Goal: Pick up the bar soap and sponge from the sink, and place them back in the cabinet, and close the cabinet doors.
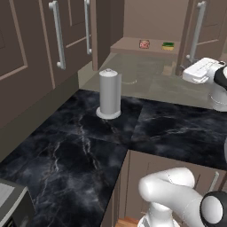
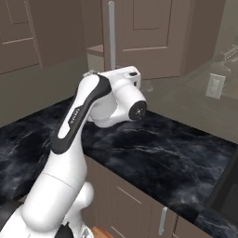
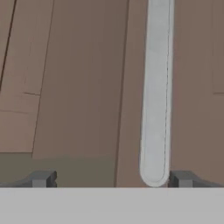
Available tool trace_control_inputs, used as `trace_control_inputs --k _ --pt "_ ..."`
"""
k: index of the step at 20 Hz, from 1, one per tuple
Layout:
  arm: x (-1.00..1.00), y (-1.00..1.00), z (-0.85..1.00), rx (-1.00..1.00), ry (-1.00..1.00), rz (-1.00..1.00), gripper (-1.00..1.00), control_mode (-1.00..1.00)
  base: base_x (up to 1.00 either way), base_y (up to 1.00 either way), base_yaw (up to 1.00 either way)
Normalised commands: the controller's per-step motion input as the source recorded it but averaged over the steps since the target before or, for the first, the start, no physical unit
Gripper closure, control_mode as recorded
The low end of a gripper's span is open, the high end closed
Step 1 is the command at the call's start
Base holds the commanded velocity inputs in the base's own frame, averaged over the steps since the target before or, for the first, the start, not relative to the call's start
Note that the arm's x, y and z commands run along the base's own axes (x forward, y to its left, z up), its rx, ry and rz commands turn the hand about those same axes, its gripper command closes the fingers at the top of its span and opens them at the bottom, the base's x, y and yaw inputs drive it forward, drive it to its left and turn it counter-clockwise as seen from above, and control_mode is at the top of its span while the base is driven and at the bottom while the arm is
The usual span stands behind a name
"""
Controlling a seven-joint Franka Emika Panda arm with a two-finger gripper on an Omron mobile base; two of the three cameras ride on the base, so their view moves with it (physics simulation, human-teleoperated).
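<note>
The orange-pink bar soap (image 1: 144,44) and the green-and-yellow sponge (image 1: 168,45) lie side by side on the shelf of the brown wooden cabinet (image 1: 133,45), whose inside stands exposed. Its right cabinet door (image 1: 208,26) is swung out, with a long silver handle (image 1: 197,31). In the hand view my gripper (image 3: 112,179) is open and faces that door (image 3: 83,87) at close range. The handle's lower end (image 3: 155,131) sits just inside the right fingertip (image 3: 183,178), with nothing between the fingers. My hand (image 2: 123,74) reaches toward the door (image 2: 148,37). The sink is partly in view.
A grey paper towel roll (image 1: 109,93) stands upright on the black marble counter (image 1: 168,128), left of my arm. More brown doors with silver handles (image 1: 57,35) line the left wall. A wall socket (image 2: 214,86) is on the right.
</note>
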Motion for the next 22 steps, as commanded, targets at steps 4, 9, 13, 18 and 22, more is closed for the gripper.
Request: trace_control_inputs --k 4,9,13,18,22 --pt "0.25 0.12 0.0 0.0 -0.02 -0.11 -1.0 -1.0 0.0 0.0 0.0" --pt "0.43 0.05 0.0 0.0 0.0 -0.03 -1.0 -1.0 0.0 0.0 0.0" --pt "0.47 0.01 0.0 0.0 0.0 0.0 -1.0 -1.0 0.0 0.0 0.0" --pt "0.44 0.0 0.0 0.0 0.0 0.0 -1.0 -1.0 0.0 0.0 0.0" --pt "0.39 0.0 0.0 0.0 -0.01 -0.03 -1.0 -1.0 0.0 0.0 0.0"
